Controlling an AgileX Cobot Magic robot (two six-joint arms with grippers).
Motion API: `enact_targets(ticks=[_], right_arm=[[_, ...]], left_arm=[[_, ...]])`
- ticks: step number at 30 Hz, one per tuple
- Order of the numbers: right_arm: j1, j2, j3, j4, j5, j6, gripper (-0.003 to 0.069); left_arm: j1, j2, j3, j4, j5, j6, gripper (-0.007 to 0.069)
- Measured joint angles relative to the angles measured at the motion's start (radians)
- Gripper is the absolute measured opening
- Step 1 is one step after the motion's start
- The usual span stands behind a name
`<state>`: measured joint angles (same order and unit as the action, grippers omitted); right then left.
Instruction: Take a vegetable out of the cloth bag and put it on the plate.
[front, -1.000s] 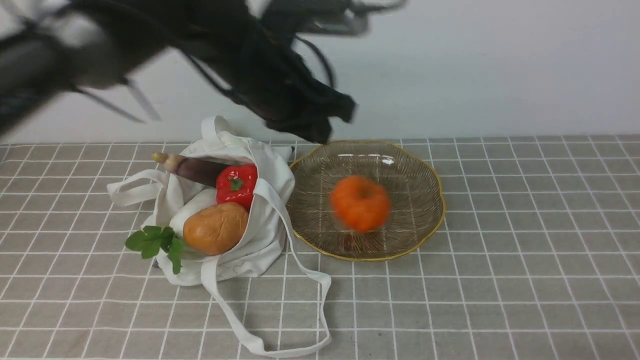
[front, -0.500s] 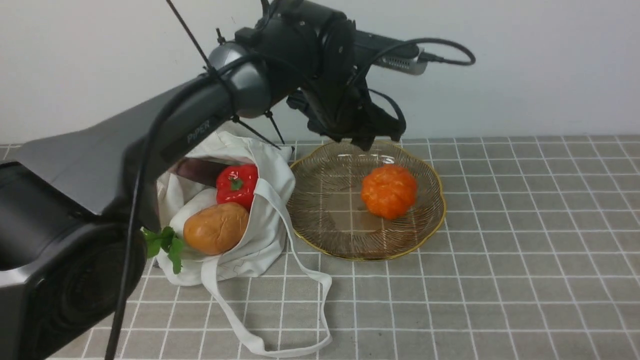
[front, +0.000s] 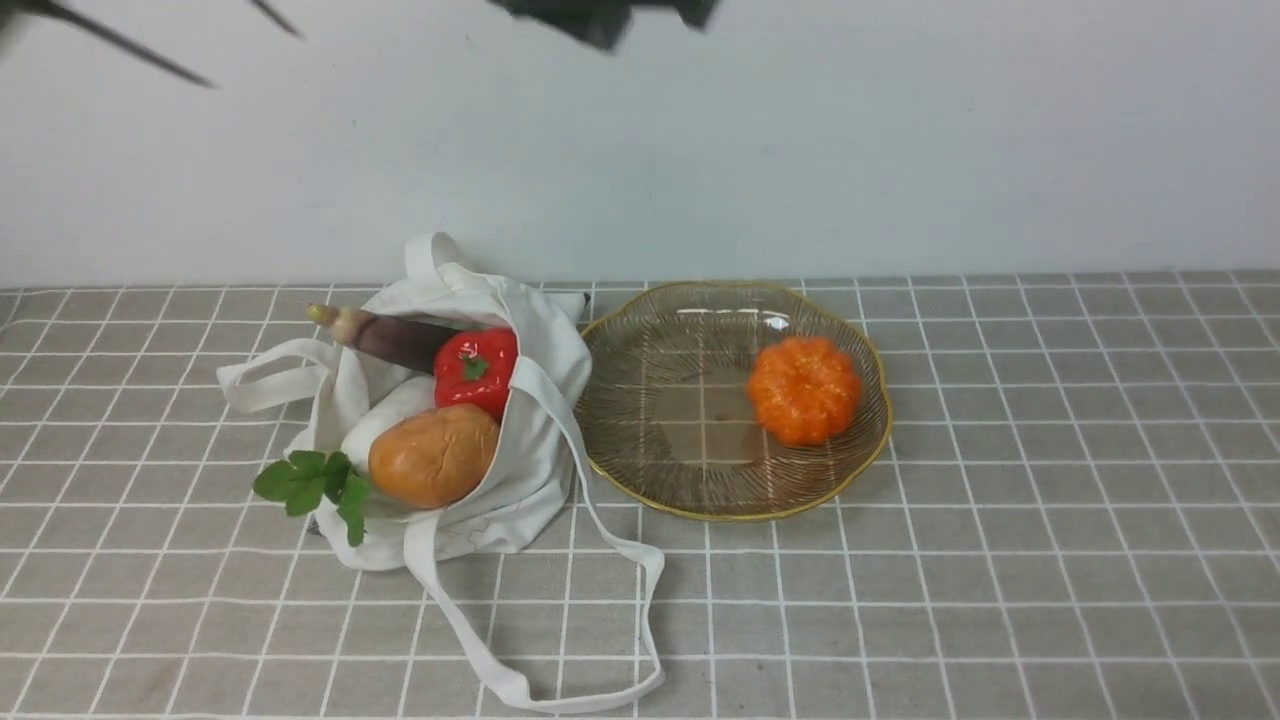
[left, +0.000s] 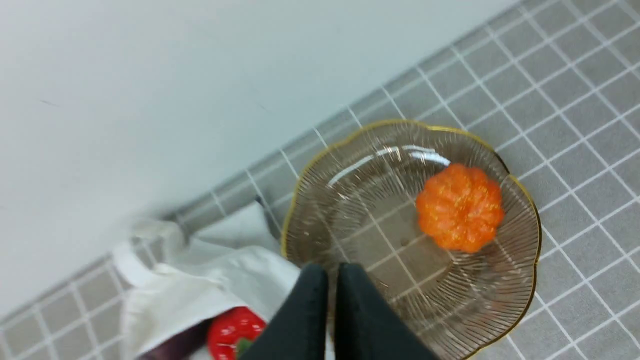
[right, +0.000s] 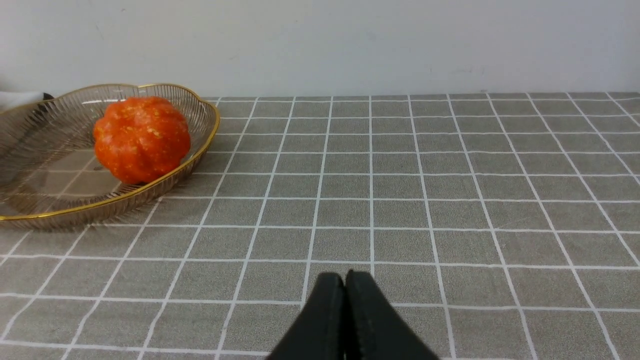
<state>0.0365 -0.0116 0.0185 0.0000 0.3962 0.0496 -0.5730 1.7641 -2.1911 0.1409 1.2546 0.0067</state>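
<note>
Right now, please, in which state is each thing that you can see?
Pumpkin: on the plate, not held.
Plate: bearing the pumpkin.
Cloth bag: open, potato and pepper in its mouth.
Left gripper: shut.
Right gripper: shut.

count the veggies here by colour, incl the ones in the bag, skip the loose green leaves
Orange: 1, the pumpkin
Red: 1, the pepper
Tan-brown: 1, the potato
Dark purple: 1, the eggplant-like one
White: 1, the pale one behind the potato, mostly hidden
Total: 5
</note>
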Motion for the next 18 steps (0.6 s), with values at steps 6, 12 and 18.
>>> enact_targets(ticks=[6,12,18], right_arm=[[0.0,0.0,0.0,0.0,0.0,0.0,-0.0015],[0.0,0.0,0.0,0.0,0.0,0.0,-0.0015],[0.0,0.0,0.0,0.0,0.0,0.0,-0.0015]], left_arm=[[0.0,-0.253,0.255,0.024,0.001,-0.001,-0.0005],[0.0,-0.559,0.685,0.142,0.002,-0.145,-0.0005],[0.0,-0.904,1.237,0.07,-0.233,-0.281,-0.0005]])
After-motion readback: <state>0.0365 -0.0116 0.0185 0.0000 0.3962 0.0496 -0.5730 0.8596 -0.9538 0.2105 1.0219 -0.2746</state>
